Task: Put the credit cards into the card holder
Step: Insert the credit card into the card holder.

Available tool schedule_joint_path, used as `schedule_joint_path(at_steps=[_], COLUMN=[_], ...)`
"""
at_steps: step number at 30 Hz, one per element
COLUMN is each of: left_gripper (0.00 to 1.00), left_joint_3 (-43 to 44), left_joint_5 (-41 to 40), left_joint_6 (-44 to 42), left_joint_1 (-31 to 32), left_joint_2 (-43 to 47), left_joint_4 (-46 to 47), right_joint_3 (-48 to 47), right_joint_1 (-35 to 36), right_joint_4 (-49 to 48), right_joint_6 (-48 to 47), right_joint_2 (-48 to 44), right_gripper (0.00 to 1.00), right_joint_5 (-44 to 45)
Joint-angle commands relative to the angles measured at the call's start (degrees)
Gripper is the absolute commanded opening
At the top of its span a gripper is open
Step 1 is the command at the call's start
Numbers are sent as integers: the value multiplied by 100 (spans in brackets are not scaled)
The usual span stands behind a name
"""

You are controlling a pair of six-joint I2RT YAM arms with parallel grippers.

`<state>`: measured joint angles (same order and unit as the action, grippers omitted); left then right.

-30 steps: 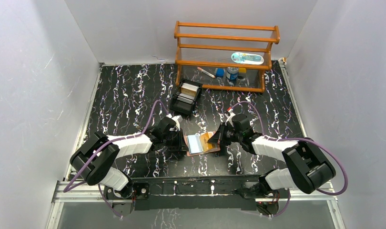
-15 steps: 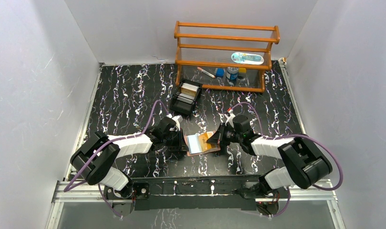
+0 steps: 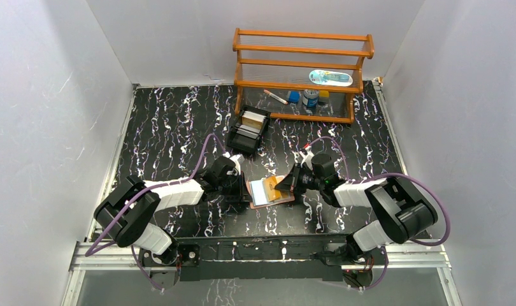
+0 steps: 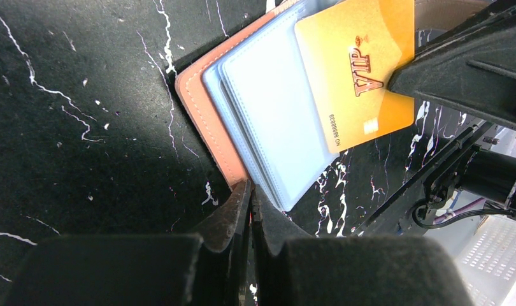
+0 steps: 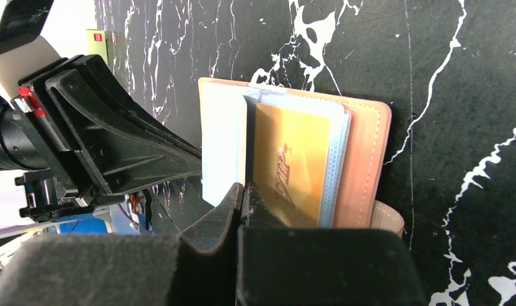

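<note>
Over the last second the right gripper has carried the orange card leftward. A moment ago the card was already over the right part of the open card holder, and now it overlaps the clear sleeves by a good part of its width. That gripper is closed tight on the card's trailing edge, with the card tilted a little rather than flat. The left gripper has not shifted: its fingers are pinched together on the near corner of the holder, where the leather cover and the sleeves meet. It keeps the holder open and pinned on the table midway between the two arms. In the right wrist view the card sits between a lifted pale leaf and the rest of the stack, but whether its leading edge has entered a pocket I cannot tell — it may only lie on top. As I judge it, this is the insertion stroke for this one card, roughly half done. The remaining push needs the card kept in line with the pocket mouth, or it could ride over the sleeve or drag the holder out of the left grip. What look like other cards wait in the black tray farther back — so the task as a whole has a way to go
</note>
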<state>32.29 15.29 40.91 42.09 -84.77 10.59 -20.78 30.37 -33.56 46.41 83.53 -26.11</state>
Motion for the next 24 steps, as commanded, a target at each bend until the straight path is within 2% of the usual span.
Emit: schedule_joint_path(at_steps=[1,5,7,10,15,17,24], left_gripper=[4,4,4,4,4,4,4], left_joint_3=[-129,-101,-96,-76,-92,-94,-113], left_joint_5=[-86,-87,-88,-88,-120,-131,-123], left_joint_6=[-139,-132,-133,-149,-135,-132,-120], left_joint_1=[67,84,81,87,85,94,98], left_joint_2=[-131,-120,-119,-114,-66,-88,-101], left_joint_4=[-323,-334,-338,-378,-384,-378,-349], right_joint_3=[34,21,-178,-615,-869,-990,-1226], right_joint_1=[-24,-14,-15,-14,-14,-14,205], right_joint_4=[-417,-173,583,2011,2760,2896,2652], right_joint_6=[113,164,-61,-591,-935,-1008,-1066], right_joint_2=[181,306,221,-66,-495,-424,-21], right_gripper=[8,17,22,39,53,55,56], right_joint_5=[-185,-279,-40,616,1007,984,849])
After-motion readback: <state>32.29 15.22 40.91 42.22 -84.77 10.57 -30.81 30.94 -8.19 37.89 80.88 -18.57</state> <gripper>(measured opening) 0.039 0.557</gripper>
